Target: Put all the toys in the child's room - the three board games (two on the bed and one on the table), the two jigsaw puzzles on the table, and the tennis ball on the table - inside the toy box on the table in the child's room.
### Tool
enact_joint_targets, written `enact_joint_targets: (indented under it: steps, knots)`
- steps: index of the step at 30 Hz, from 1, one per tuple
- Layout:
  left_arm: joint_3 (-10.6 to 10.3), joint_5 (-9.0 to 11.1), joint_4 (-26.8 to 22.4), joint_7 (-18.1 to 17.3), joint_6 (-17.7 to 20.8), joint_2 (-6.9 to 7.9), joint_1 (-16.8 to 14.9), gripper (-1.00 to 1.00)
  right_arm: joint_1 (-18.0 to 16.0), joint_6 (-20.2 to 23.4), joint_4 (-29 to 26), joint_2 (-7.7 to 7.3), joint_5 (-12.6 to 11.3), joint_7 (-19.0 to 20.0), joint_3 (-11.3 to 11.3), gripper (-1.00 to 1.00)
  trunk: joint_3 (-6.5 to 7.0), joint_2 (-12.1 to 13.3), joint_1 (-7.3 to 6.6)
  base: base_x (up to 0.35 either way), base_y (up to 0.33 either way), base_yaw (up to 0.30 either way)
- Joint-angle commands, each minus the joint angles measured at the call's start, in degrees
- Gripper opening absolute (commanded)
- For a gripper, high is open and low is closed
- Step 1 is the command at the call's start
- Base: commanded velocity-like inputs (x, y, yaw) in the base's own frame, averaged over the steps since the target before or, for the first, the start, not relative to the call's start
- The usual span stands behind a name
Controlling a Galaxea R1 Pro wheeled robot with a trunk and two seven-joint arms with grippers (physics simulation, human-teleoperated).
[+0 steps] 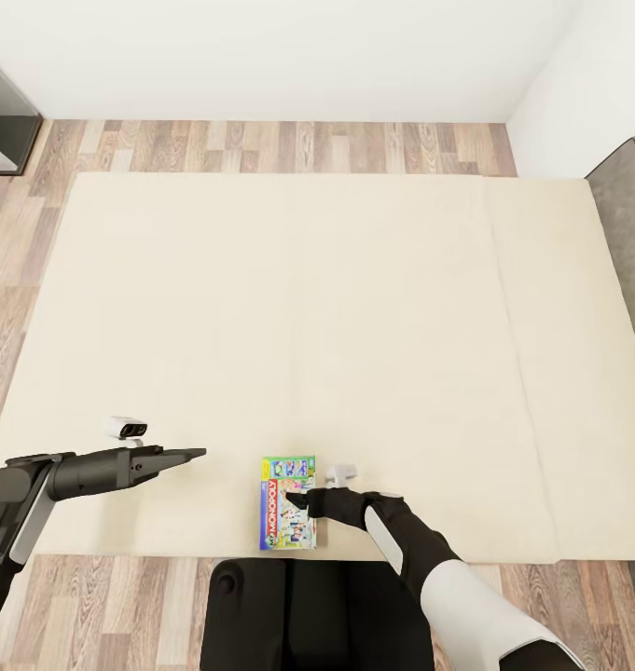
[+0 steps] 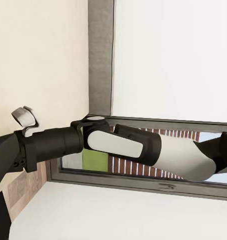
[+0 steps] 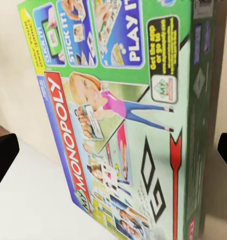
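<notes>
A Monopoly board game [image 1: 287, 502] lies flat on the cream bed [image 1: 308, 308], close to its near edge. My right gripper [image 1: 305, 499] is down at the box's right side, open. In the right wrist view the colourful box [image 3: 123, 125] lies between the two black fingertips [image 3: 3, 160], which stand wide apart at either side of it. My left gripper [image 1: 194, 454] hovers over the bed to the left of the box, apart from it and open, holding nothing. The other toys and the toy box are out of view.
Wooden floor [image 1: 261, 144] surrounds the bed. A grey headboard [image 1: 629, 224] stands at the bed's right end, and dark furniture [image 1: 0, 121] sits at the far left. In the left wrist view my right arm [image 2: 123, 145] crosses in front of a window [image 2: 163, 180].
</notes>
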Motion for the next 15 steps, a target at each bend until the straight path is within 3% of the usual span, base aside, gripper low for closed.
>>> enact_joint_targets:
  steps: [1,15]
  knots:
    - [-0.01,-0.01,-0.02,-0.20,0.60,0.02,-0.01,1.00,-0.03,0.39,-0.05,0.00,-0.38,-0.01,0.03,1.00,-0.06,-0.09,0.03,0.000,0.007,0.000]
    - [-0.01,0.00,-0.02,-0.20,0.59,0.02,-0.01,1.00,-0.03,0.38,-0.05,0.00,-0.38,-0.01,0.02,1.00,-0.06,-0.09,0.03,0.000,0.054,0.000]
